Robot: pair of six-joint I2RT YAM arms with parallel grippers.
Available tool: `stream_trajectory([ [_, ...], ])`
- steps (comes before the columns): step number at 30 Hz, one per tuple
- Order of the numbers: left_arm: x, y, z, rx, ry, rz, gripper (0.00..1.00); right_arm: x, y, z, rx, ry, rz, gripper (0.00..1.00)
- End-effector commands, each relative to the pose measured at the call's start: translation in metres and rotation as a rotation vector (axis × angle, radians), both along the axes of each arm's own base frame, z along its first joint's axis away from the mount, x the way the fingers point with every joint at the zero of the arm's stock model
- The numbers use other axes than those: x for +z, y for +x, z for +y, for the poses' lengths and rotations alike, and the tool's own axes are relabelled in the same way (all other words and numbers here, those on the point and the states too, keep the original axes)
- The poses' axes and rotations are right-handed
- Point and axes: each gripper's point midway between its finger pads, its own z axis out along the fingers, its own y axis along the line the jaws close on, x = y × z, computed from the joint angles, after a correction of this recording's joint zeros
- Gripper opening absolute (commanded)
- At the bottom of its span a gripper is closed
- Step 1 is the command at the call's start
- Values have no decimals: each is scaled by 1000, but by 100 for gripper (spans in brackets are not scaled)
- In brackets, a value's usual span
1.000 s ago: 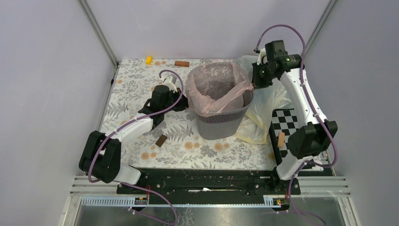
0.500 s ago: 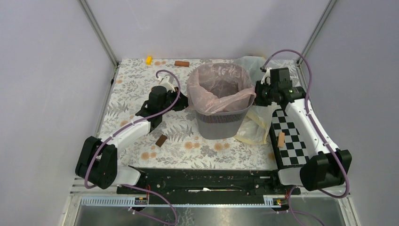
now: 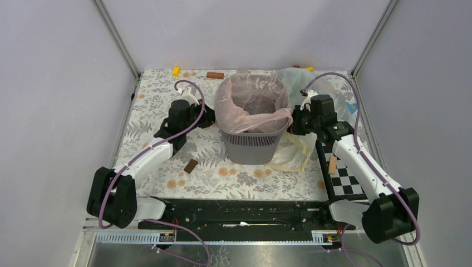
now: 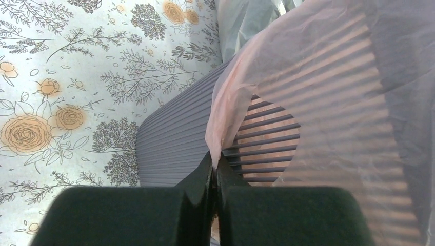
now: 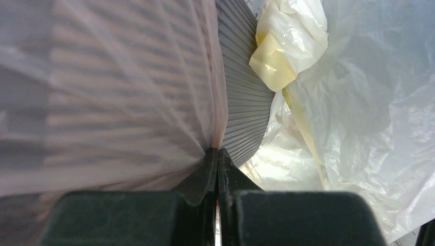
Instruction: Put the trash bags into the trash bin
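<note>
The dark grey mesh trash bin point(image 3: 251, 146) stands upright mid-table. A pale pink trash bag point(image 3: 250, 103) lines it, its mouth folded outward over the rim. My left gripper point(image 3: 210, 118) sits at the bin's left side, shut on the bag's edge point(image 4: 221, 138). My right gripper point(image 3: 293, 123) is at the bin's right side, shut on the opposite edge of the film point(image 5: 218, 128). In both wrist views the bin's ribs point(image 4: 169, 138) point(image 5: 243, 113) show beside the pinched film.
A bigger clear bag with a cream-yellow band point(image 3: 298, 150) lies right of the bin. A checkered board point(image 3: 342, 164) with a small tan block point(image 3: 332, 164) lies at the right. A brown block point(image 3: 191, 166), a yellow piece point(image 3: 176, 70) and a brown bar point(image 3: 215, 75) lie on the floral cloth.
The right arm has swung down and forward, pulling the bag's right edge down over the rim. The left gripper rose a little. The bin slid slightly left.
</note>
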Motion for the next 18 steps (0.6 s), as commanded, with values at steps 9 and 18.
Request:
stream_trajectory([
  [9, -3, -15, 18, 32, 22, -28, 0, 43, -24, -46, -242, 8, -359, 0],
  [18, -39, -21, 19, 15, 45, 41, 0, 33, -43, -35, -185, 92, -361, 0],
])
